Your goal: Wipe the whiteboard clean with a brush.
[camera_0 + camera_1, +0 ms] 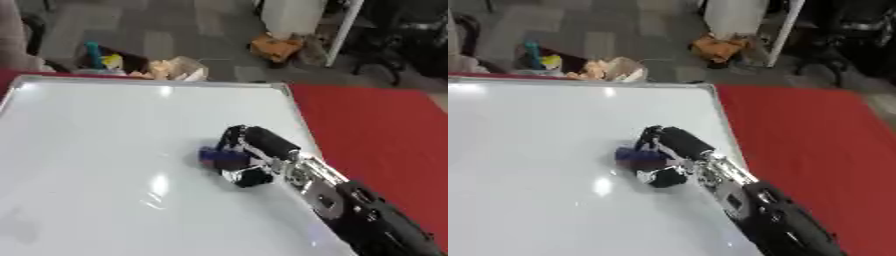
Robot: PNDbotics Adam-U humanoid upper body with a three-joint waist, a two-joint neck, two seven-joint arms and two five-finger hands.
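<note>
A large whiteboard point(105, 150) lies flat and fills most of both views, its surface plain white with light glare. My right hand point(254, 150) comes in from the lower right and rests on the board near its right edge. Its fingers and thumb are curled round a small blue brush point(219, 156), which sticks out to the left and touches the board. My left hand shows in neither view.
Red cloth point(376, 135) covers the table to the right of the board's metal frame point(297, 115). Beyond the far edge, on the floor, sit a box of mixed items point(114, 60), an orange bag point(276, 47) and a white stand point(341, 30).
</note>
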